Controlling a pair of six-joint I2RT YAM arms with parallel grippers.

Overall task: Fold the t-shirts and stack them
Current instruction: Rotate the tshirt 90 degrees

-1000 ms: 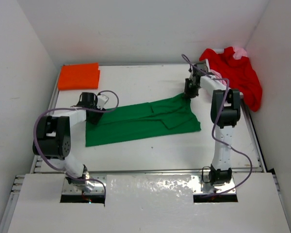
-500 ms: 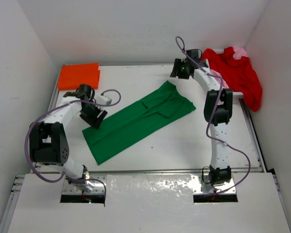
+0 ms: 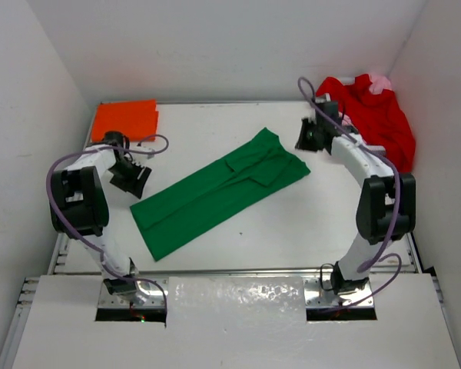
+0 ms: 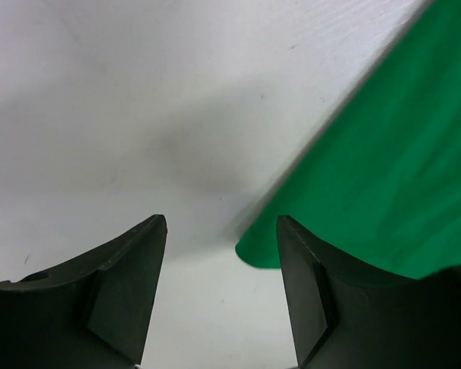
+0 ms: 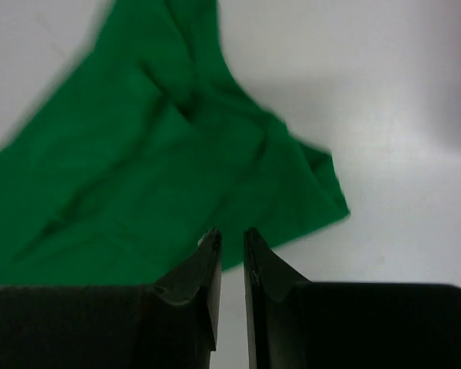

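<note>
The green t-shirt point(image 3: 219, 188) lies folded in a long diagonal strip on the white table point(image 3: 215, 131). My left gripper point(image 3: 131, 181) is open and empty just behind the strip's far-left corner. That corner shows in the left wrist view point(image 4: 384, 154) beside my left gripper point(image 4: 221, 223). My right gripper point(image 3: 306, 137) hovers by the strip's far-right end, jaws almost together with nothing between them. In the right wrist view the gripper point(image 5: 230, 234) is above the green cloth's edge point(image 5: 138, 154). The orange t-shirt point(image 3: 124, 120) lies folded at the far left. The red t-shirt point(image 3: 373, 115) and pink t-shirt point(image 3: 379, 81) are heaped at the far right.
White walls enclose the table on the left, back and right. The red heap hangs over the table's right edge. Both arm bases stand at the near edge, with cables looping from each arm.
Both grippers have let go of the green shirt, which went from lying across the table to a diagonal strip. The left gripper drew back left; the right gripper swung away and came back beside its far end.
</note>
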